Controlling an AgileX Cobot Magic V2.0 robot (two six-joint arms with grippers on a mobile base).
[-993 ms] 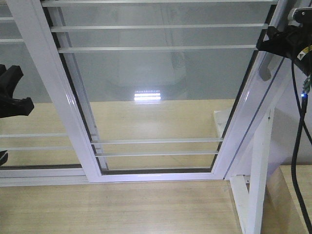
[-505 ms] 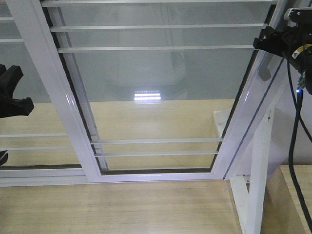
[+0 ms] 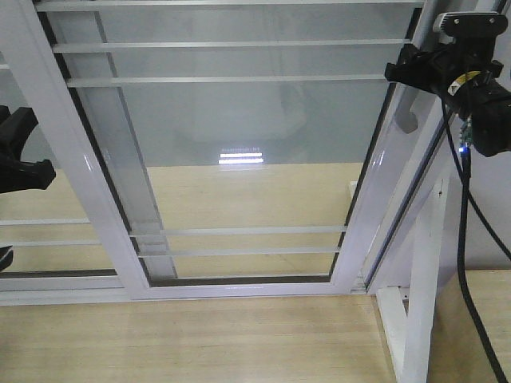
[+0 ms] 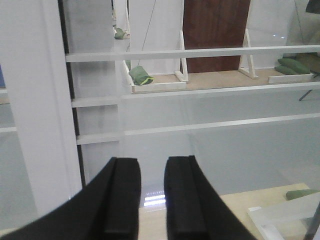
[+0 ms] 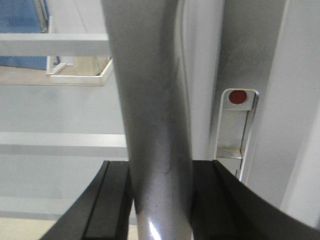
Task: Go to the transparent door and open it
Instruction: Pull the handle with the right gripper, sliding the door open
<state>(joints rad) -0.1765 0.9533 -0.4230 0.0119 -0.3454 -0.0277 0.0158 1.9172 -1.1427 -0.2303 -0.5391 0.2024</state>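
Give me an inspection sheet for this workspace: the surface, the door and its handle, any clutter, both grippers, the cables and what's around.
Surface: light wood floor running up to the door.
Job's things: transparent door, clear glass with thin white bars in a white frame; grey pull handle on its right edge; the lock plate beside the handle shows a red dot.
Clutter: green bags lying beyond the glass.
Grippers: right gripper closed on the pull handle; left gripper short of the door, fingers slightly apart, holding nothing.
Cables: black cable hangs from the right arm, next to the white brace post.
Surroundings: dark brown panel in the room behind.
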